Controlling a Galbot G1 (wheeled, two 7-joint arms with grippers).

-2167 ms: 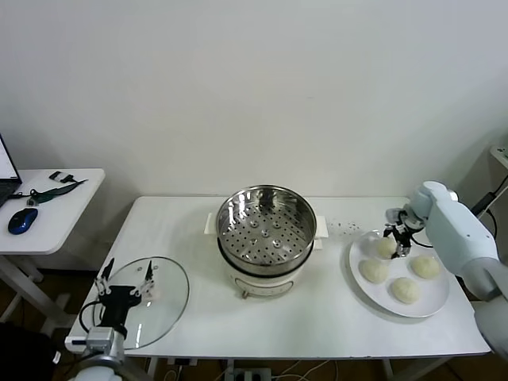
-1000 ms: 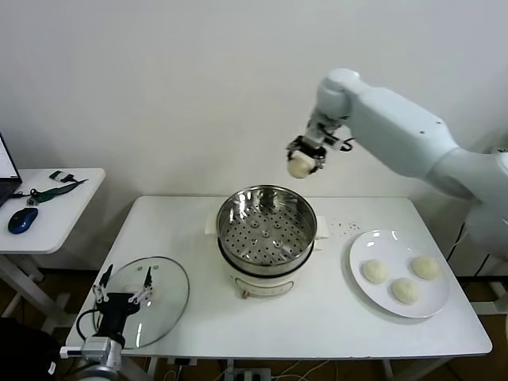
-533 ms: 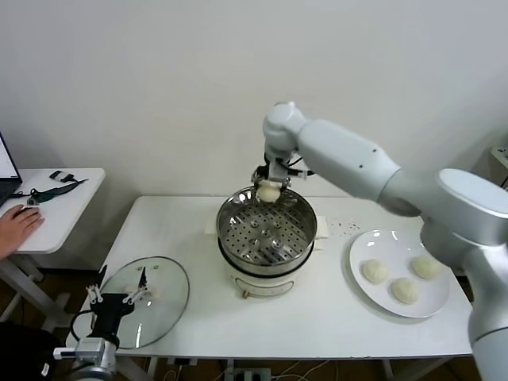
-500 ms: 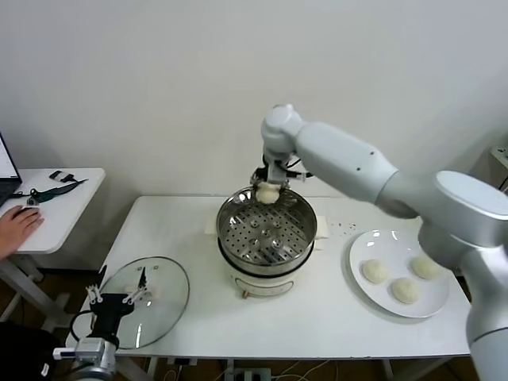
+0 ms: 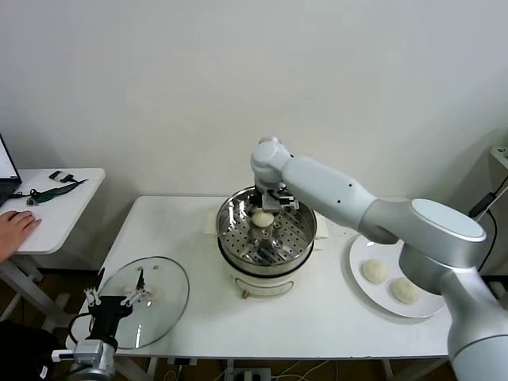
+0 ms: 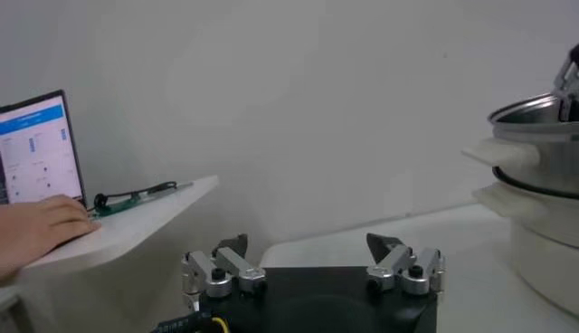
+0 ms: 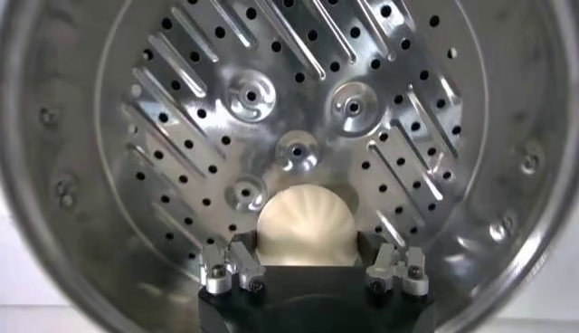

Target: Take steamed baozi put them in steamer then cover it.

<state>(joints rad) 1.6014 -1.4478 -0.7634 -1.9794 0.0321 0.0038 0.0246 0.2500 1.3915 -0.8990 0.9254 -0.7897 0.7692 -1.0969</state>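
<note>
The steamer (image 5: 267,238) stands mid-table on its white base. My right gripper (image 5: 263,213) is down inside it, opening around one steamed baozi (image 5: 262,218). In the right wrist view this baozi (image 7: 305,226) is between the open fingers, with the perforated floor (image 7: 298,99) behind it; I cannot tell whether it touches. Three more baozi (image 5: 374,271) (image 5: 405,290) lie on the white plate (image 5: 381,295); my right arm hides part of the plate. My left gripper (image 5: 119,300) is open and empty over the glass lid (image 5: 155,305). It also shows in the left wrist view (image 6: 308,246).
The lid lies flat at the table's front left. A side table (image 5: 63,198) stands at the far left, with a person's hand (image 5: 12,224) on it. The left wrist view shows a laptop (image 6: 36,145) there and the steamer's side (image 6: 543,154).
My right arm took a baozi off the plate, carried it above the steamer's far rim and lowered it into the pot. A person's hand appeared on the side table. The left arm barely moved.
</note>
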